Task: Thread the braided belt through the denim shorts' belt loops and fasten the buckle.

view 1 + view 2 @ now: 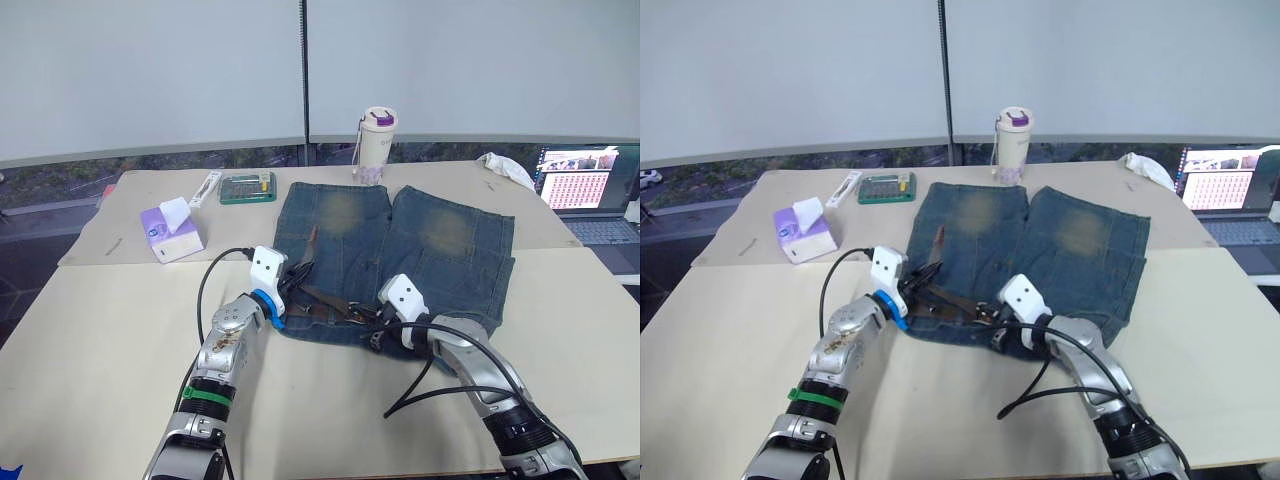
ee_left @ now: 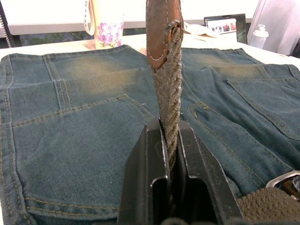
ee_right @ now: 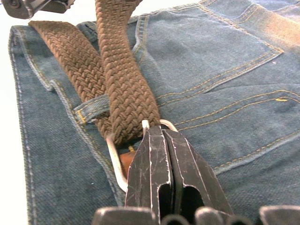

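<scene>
on table (image 1: 100, 330), both claws pinch braided belt (image 3: 117, 84) over denim shorts (image 1: 440, 250).

Coarse woven braided belt (image 3: 119, 79) with smooth leather tip, shiny metal buckle (image 3: 117, 157), faded matt denim shorts (image 2: 84, 136).

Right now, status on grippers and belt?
Left gripper shut on braided belt. Right gripper shut on buckle. Belt across denim shorts waistband. Nothing obstructing.

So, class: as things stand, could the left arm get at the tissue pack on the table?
Probably not yet. The way to the tissue pack looks free, but the left gripper has its jaws shut on the braided belt, so it would have to let go first.
</scene>
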Robot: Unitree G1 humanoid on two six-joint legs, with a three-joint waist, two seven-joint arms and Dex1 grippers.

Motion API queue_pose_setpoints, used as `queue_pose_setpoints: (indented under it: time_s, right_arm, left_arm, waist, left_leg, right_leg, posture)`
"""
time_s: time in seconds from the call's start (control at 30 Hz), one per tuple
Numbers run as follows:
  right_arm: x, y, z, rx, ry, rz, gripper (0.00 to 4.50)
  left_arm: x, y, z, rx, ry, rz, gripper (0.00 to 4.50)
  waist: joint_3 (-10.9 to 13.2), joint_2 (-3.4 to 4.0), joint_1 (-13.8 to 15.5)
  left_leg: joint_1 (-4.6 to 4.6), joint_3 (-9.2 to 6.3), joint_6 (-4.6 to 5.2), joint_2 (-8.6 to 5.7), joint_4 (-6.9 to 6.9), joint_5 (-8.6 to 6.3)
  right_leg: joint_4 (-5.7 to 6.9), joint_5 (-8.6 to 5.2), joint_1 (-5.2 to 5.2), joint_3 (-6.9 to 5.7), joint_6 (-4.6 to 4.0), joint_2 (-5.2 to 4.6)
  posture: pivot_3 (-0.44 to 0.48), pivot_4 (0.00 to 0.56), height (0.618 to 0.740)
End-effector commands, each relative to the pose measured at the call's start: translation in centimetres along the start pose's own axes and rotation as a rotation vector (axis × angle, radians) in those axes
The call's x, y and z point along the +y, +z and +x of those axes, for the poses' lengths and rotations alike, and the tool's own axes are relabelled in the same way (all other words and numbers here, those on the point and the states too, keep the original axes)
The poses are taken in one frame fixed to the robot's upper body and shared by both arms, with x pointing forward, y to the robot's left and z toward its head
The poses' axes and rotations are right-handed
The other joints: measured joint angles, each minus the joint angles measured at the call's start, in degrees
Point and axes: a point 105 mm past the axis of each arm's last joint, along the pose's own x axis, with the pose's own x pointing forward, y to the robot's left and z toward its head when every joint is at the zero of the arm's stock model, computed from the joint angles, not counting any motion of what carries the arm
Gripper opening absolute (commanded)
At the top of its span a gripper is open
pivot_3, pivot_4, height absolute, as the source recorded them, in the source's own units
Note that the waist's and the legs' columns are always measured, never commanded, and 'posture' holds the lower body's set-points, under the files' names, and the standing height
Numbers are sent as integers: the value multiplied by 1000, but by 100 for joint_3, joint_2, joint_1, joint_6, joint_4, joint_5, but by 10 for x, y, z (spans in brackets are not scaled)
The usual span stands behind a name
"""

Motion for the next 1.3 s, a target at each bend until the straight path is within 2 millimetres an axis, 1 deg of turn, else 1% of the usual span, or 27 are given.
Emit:
queue_pose_setpoints:
  time_s: [0.03,0.33,0.57,0.8,1.03,1.3]
  right_arm:
    - [7,-5,1,18,29,-6,127]
    - [18,-12,5,38,63,-1,127]
    - [22,-17,6,58,83,-10,127]
    - [23,-17,6,56,87,-12,127]
    - [26,-24,4,76,100,-12,127]
    - [19,-29,5,109,67,-6,127]
  left_arm:
    - [0,21,6,-70,-1,42,0]
    - [0,19,6,-63,-4,46,0]
    - [1,18,5,-63,1,45,0]
    - [1,17,5,-63,7,42,0]
    - [1,17,5,-63,11,36,0]
    - [-1,18,6,-66,1,34,0]
  waist:
    - [0,0,0]
    - [-2,0,-1]
    - [-7,0,-2]
    - [-17,-2,-2]
    - [-22,-4,-3]
    - [-27,-5,-1]
  left_leg:
    - [0,0,1,0,0,-1]
    - [2,-1,3,1,0,-2]
    - [2,-1,3,1,0,-2]
    - [2,-1,3,1,0,-2]
    - [3,-1,3,1,0,-2]
    - [5,-1,14,1,0,-8]
  right_leg:
    - [0,0,0,0,0,0]
    - [0,0,1,0,0,1]
    - [1,0,1,-1,0,1]
    - [0,0,2,-1,0,1]
    - [0,0,2,-1,0,1]
    - [1,0,4,-1,0,1]
  posture:
    - [0,150,740]
    - [0,150,740]
    - [0,150,740]
    - [0,150,740]
    - [0,150,740]
    - [0,150,740]
